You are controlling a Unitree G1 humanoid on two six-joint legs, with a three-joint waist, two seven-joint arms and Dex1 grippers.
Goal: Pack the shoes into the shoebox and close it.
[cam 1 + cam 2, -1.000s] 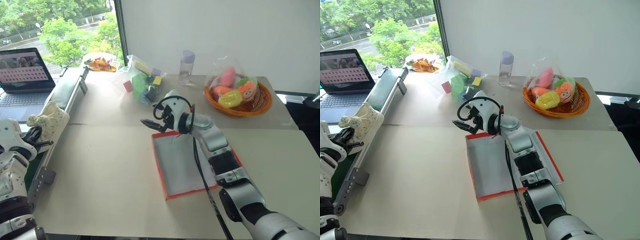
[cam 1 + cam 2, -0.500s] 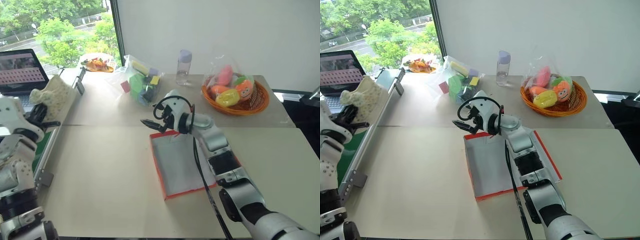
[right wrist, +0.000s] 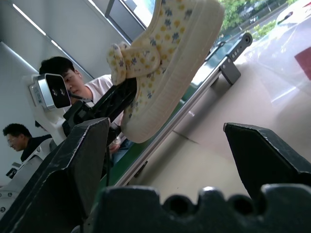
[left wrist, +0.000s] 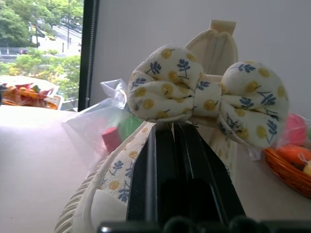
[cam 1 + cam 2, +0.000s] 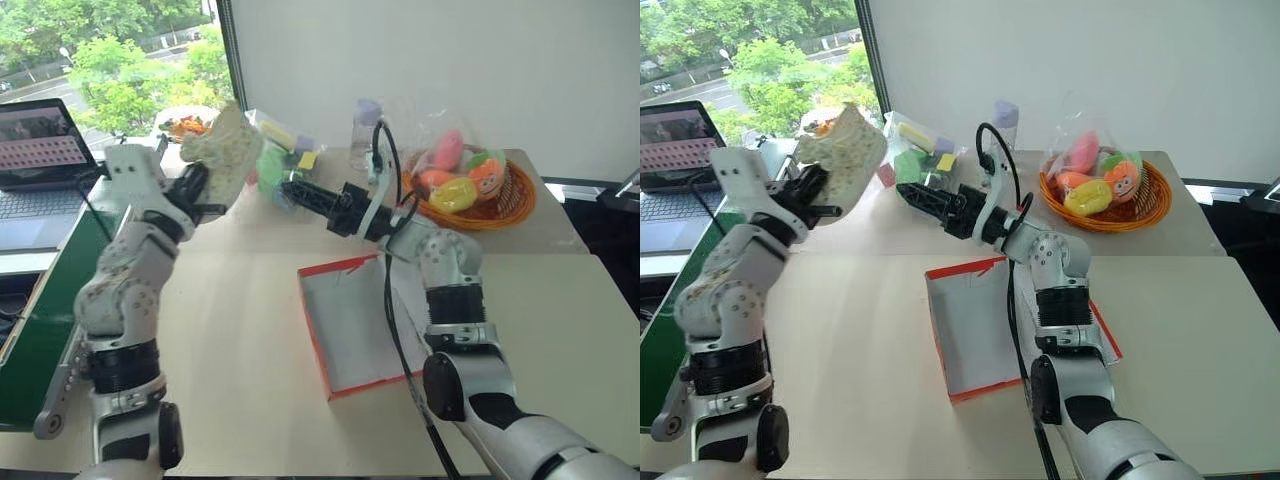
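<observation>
Left pincer (image 5: 205, 187) is clamped on the shoe (image 5: 228, 152) just under its bow (image 4: 206, 97), carrying it in the air up-left of the open shoebox (image 5: 352, 325) on the worktop (image 5: 230, 330). Right pincer (image 5: 297, 189) is spread wide, empty, aimed at the shoe's sole. Shoe looks light, with soft fabric upper that would crumple; ribbed sole edge is stiffer, probably the better handover grab.

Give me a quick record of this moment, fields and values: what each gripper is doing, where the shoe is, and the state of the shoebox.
left gripper: shut on the shoe
shoe: cream, flower print with bow, held in the air above the table
right gripper: open, empty, raised beyond the shoebox, pointing toward the shoe
shoebox: open on the table, empty inside
</observation>
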